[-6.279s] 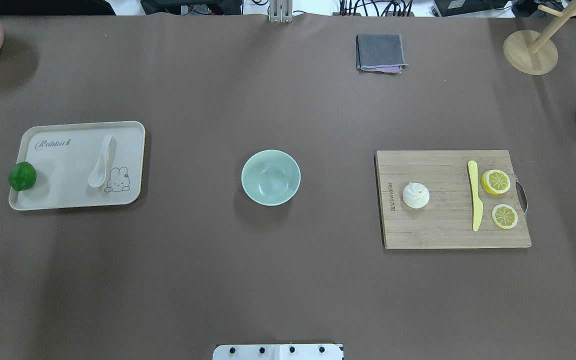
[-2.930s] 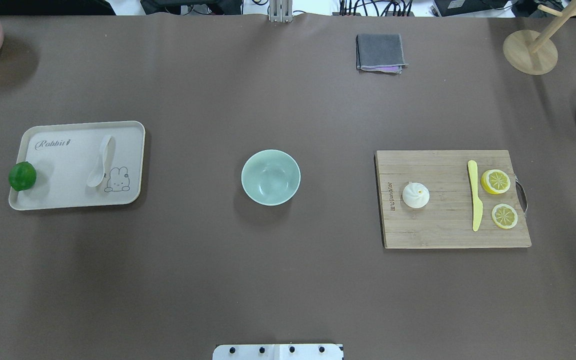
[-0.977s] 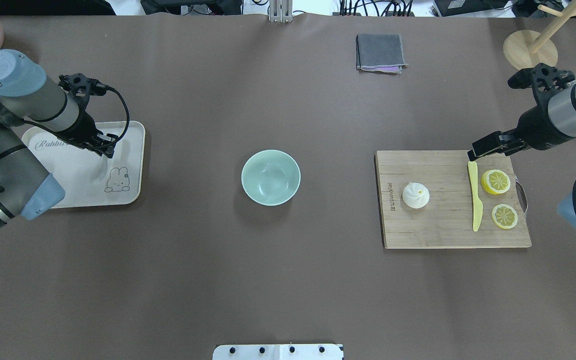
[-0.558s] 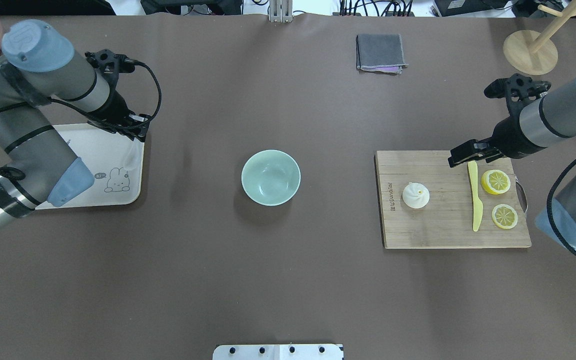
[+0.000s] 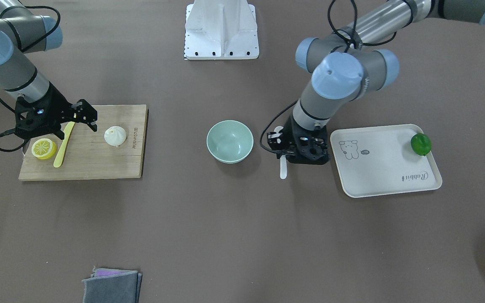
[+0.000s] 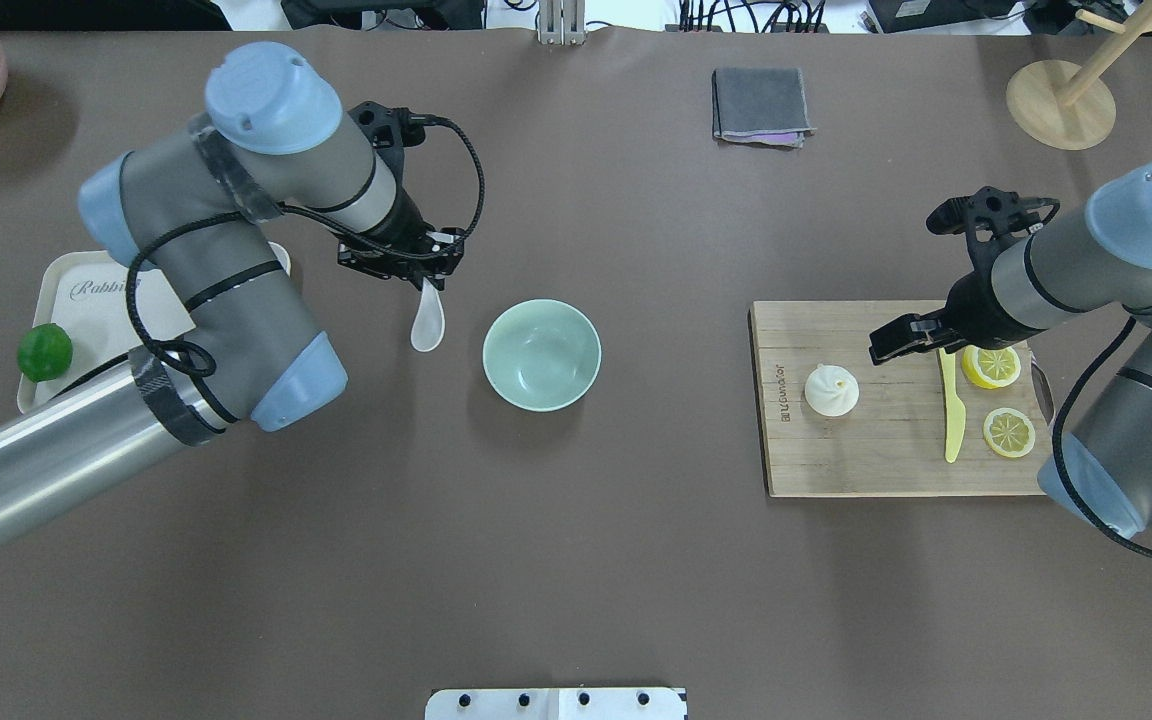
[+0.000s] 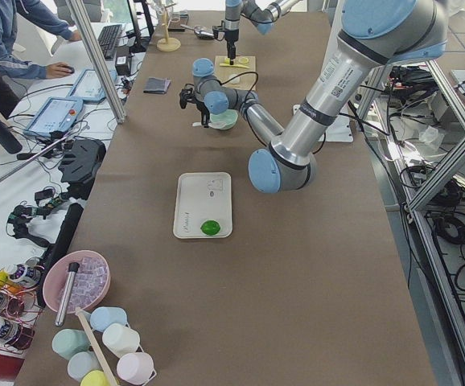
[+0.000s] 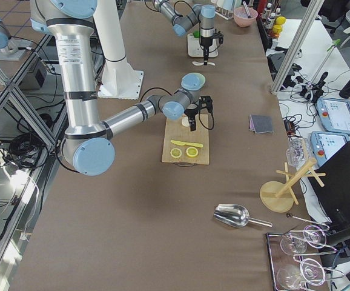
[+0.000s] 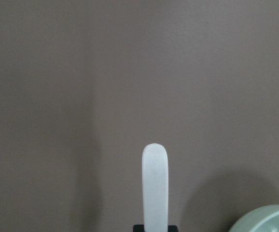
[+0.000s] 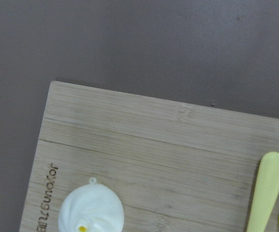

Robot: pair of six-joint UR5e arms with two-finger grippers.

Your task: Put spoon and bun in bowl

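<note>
Neither item is in the bowl (image 6: 541,360) yet: your left end effector (image 6: 424,283) is clenched on the spoon (image 6: 427,325), carried just beside the bowl, while the right end effector (image 6: 898,340) (fingers spread, empty) hovers near the bun (image 6: 831,390) lying on the cutting board (image 6: 886,460).

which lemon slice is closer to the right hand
The lemon slice farther from the robot, by the handle of the yellow knife, next to the right hand. The other slice lies by the blade tip.

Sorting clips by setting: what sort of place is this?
Likely a robotics lab: a left arm and right arm at a long table, an operator at a keyboard, aluminium framing alongside.
</note>
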